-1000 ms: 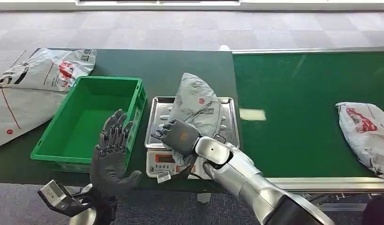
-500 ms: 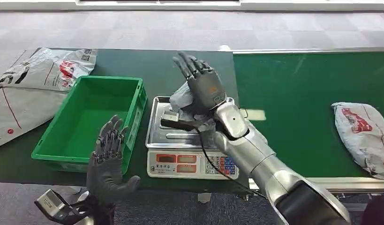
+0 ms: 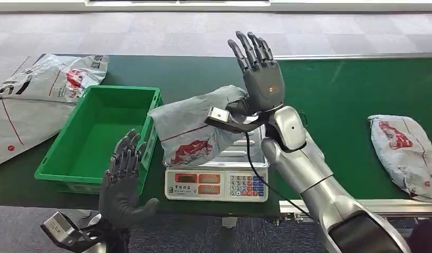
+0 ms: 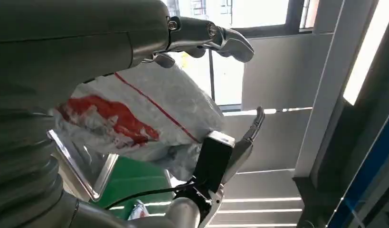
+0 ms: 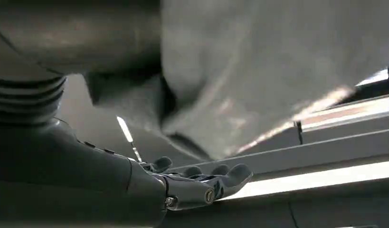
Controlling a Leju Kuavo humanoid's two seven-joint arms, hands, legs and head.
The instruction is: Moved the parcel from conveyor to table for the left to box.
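Though beside parcel (image 3: 195, 132), crate (image 3: 63, 171) bare

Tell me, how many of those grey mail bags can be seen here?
4: one held up over the scale by the right hand, one on the conveyor, two overlapping left of the green crate. None seems hidden.

A parcel-sorting station, like a logistics test floor: a green conveyor (image 3: 361, 105) with a metal rim butts against a dark table (image 3: 192, 74) carrying a scale (image 3: 216, 182), a green crate (image 3: 97, 137) and printed mailer bags (image 3: 39, 89), all on grey carpet tiles (image 3: 150, 31).
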